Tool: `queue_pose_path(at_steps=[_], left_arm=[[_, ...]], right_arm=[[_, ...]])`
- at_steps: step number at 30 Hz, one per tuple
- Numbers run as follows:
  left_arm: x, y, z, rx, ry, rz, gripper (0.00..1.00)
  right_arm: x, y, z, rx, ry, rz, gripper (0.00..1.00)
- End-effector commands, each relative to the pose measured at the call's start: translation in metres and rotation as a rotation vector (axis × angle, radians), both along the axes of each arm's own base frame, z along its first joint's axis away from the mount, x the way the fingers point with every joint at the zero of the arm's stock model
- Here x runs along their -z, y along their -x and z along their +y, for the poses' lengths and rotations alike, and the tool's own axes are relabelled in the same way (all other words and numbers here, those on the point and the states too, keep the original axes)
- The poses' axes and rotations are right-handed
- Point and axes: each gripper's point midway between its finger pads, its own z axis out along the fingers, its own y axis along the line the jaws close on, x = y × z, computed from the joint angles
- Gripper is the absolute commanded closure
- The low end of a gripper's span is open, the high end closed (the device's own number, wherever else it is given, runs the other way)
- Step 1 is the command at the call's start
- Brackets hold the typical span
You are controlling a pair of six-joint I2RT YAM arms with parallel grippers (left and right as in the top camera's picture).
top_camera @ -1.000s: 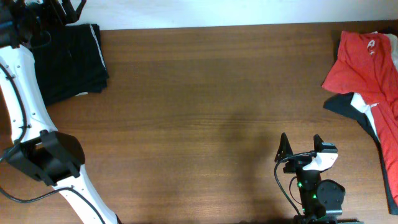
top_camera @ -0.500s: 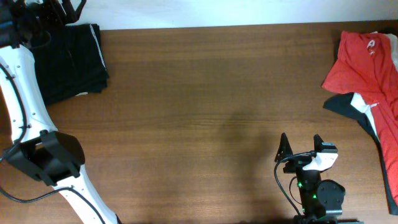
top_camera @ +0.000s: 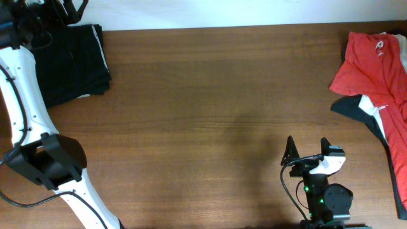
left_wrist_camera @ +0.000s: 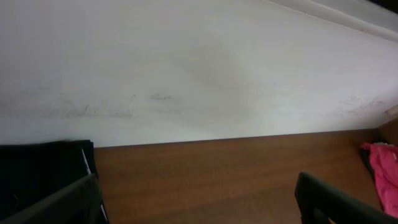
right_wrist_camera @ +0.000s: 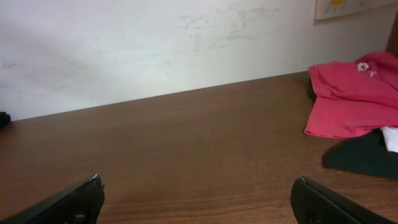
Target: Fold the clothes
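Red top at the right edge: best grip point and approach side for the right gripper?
Likely the red top's pointed left corner, lying flat on the table. Bring the right gripper from table centre; elsewhere it overlaps a black garment.

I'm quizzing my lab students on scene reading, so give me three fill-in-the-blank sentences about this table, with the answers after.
The black shorts carry a thin ____ side stripe. The red top lies at the far ____ corner of the table. The right gripper stands ____, holding nothing.
Answers: white; right; open.
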Motion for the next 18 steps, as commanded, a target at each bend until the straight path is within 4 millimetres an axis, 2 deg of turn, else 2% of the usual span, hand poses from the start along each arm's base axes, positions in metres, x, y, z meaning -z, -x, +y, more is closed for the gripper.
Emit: queue_pose_path(at_steps=[1,5,7,10,12,15,17,18], left_arm=[[0.003,0.001,-0.007,0.022,0.007,0.006,0.01],[-0.030,0.017,-0.037,0.065,-0.009,-0.043,0.01],[-0.052,0.035,-0.065,0.106,-0.016,-0.070,0.01],[-0.065,0.068,-0.102,0.161,-0.013,-0.066,0.01],[-0.060,0.089,-0.120,0.190,-0.005,-0.039,0.01],[-0.040,0.125,-0.153,0.249,0.011,0.027,0.01],[-0.013,0.161,-0.185,0.317,0.017,0.096,0.01],[0.004,0.172,-0.190,0.318,-0.028,0.118,0.01]], right_arm=[[0.002,0.000,0.005,-0.027,0.009,0.002,0.01],[0.002,0.000,0.005,-0.027,0.009,0.002,0.01],[0.002,0.000,0.005,-0.027,0.009,0.002,0.01],[0.002,0.000,0.005,-0.027,0.009,0.002,0.01],[0.002,0.000,0.005,-0.027,0.009,0.002,0.01],[0.002,0.000,0.005,-0.027,0.009,0.002,0.01],[0.002,0.000,0.005,-0.027,0.009,0.002,0.01],[0.002,0.000,0.005,-0.027,0.009,0.002,0.01]])
